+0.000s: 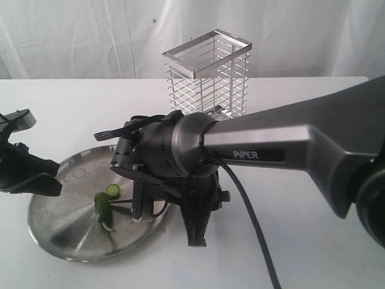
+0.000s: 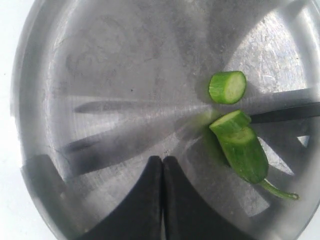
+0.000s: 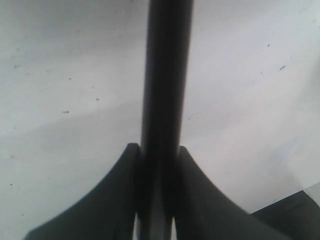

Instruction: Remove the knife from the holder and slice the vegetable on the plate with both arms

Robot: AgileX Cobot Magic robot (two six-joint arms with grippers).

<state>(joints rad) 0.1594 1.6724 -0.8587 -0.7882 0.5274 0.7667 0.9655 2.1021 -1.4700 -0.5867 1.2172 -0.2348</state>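
Closest to the lens, the right arm (image 1: 289,144), grey with white PIPER lettering, stretches from the right edge of the exterior view across the middle, down to the right rim of the plate (image 1: 60,232). Its gripper (image 3: 159,150) is clamped on the black handle of the knife (image 3: 167,75), one finger pressed against each side. The dark blade (image 2: 285,112) lies low over the plate with its tip at the cut end of the chili (image 2: 242,150); whether the two touch I cannot tell. The chili lies on the right half of the plate, in the lower left of the exterior view, its thin stem pointing toward the bottom edge. A round slice (image 2: 227,87) sits just beside it, cut free. The left gripper (image 2: 162,165) hovers over the plate's left side, fingers pressed together with nothing between them. A wire holder (image 1: 207,75) stands upright on the white table (image 1: 313,253) at upper centre, behind the plate and apart from it.
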